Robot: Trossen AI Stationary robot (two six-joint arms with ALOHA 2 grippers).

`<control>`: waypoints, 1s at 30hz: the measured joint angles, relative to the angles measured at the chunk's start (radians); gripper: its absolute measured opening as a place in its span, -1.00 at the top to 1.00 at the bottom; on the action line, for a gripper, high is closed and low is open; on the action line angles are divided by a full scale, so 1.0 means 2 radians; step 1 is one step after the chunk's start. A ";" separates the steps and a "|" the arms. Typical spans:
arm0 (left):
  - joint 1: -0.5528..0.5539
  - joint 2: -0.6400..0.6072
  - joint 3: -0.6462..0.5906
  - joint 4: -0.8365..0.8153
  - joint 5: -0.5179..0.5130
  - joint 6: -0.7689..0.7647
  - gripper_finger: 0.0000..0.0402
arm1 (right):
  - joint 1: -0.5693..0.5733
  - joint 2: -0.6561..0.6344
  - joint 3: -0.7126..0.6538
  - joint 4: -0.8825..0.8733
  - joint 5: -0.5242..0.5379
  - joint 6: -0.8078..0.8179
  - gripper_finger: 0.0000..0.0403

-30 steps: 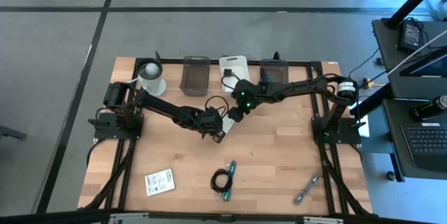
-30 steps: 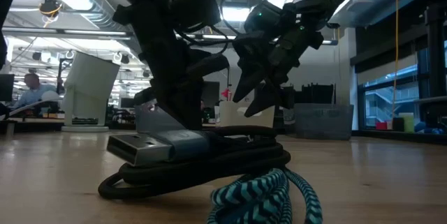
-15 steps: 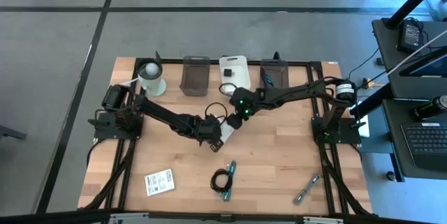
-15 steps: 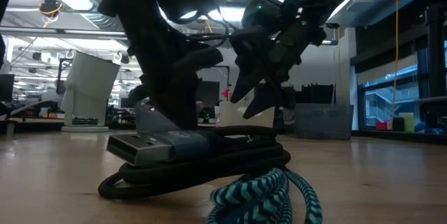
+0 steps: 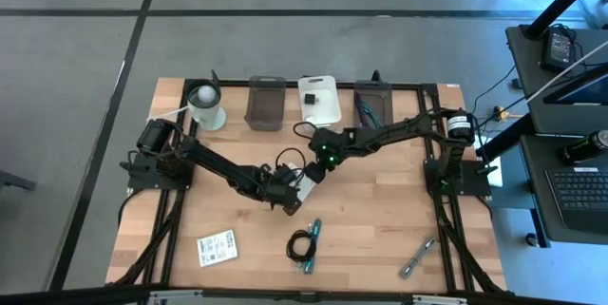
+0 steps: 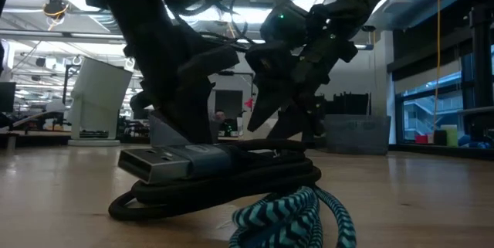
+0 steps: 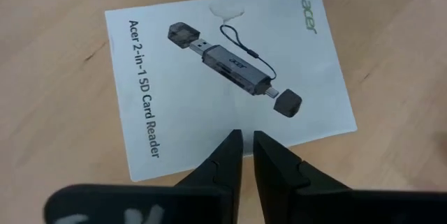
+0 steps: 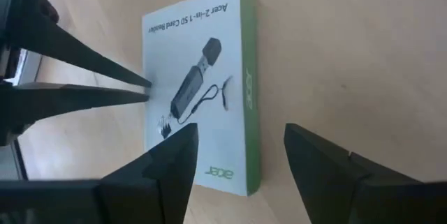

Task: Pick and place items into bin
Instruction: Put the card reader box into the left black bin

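Note:
A white Acer card-reader box (image 5: pixel 307 181) lies flat on the table's middle, its printed face (image 7: pixel 230 70) up. My left gripper (image 7: pixel 242 137) is shut, with its tips on that face. My right gripper (image 8: pixel 241 151) is open and hangs just above the box (image 8: pixel 202 84) from the far-right; its fingers stand over the box and touch nothing. Near the table's near edge lie a white printed card (image 5: pixel 217 248), a black coiled cable with a teal braided part (image 5: pixel 304 243) and a silver metal piece (image 5: pixel 418 257). The cable (image 6: pixel 224 174) fills the low view's foreground. My left gripper presses its shut fingertips (image 8: pixel 145 86) on the box's printed top face, beside the middle of one long edge (image 7: pixel 244 155). It comes slanting down from the table's left. The box lies flat on the wood.
Three bins stand along the far edge: a grey one (image 5: pixel 266 104), a white one (image 5: pixel 320 91) holding a small black cube, and a dark one (image 5: pixel 373 104) with teal-handled tools. A white cup with a ball (image 5: pixel 205 105) stands at the far left.
My right gripper has moved toward the table's near edge, down toward the box, staying open. My left gripper has shifted a little toward the near edge, still shut. The box has slid toward the near edge.

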 joint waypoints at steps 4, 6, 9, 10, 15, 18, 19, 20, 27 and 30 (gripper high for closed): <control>-0.010 0.000 0.000 -0.004 -0.009 -0.018 0.85 | 0.004 0.001 0.000 0.008 -0.005 0.004 -0.08; -0.013 0.000 0.000 -0.005 -0.017 -0.020 0.85 | 0.009 0.002 0.000 0.014 -0.005 0.012 -0.08; -0.019 0.000 0.000 -0.005 -0.028 -0.022 0.85 | 0.017 0.008 0.000 0.027 -0.008 0.015 -0.08; -0.021 0.000 0.000 -0.005 -0.031 -0.022 0.85 | 0.020 0.012 0.000 0.028 -0.010 0.015 -0.08; -0.031 0.000 0.000 -0.008 -0.040 -0.032 0.85 | 0.023 0.025 0.000 0.037 -0.011 0.027 -0.08; -0.039 0.001 -0.001 -0.009 -0.049 -0.034 0.85 | 0.020 0.024 0.000 0.038 -0.010 0.026 -0.08; -0.042 0.001 -0.002 -0.008 -0.054 -0.037 0.85 | 0.019 0.024 0.000 0.039 -0.010 0.026 -0.08; -0.045 0.001 -0.004 -0.006 -0.060 -0.041 0.85 | 0.018 0.024 0.000 0.041 -0.010 0.026 -0.08; -0.070 0.000 -0.026 0.012 -0.101 -0.090 0.85 | 0.018 0.024 0.000 0.059 -0.021 0.026 -0.08; -0.076 0.000 -0.030 0.019 -0.112 -0.088 0.85 | 0.018 0.024 0.000 0.065 -0.023 0.026 -0.08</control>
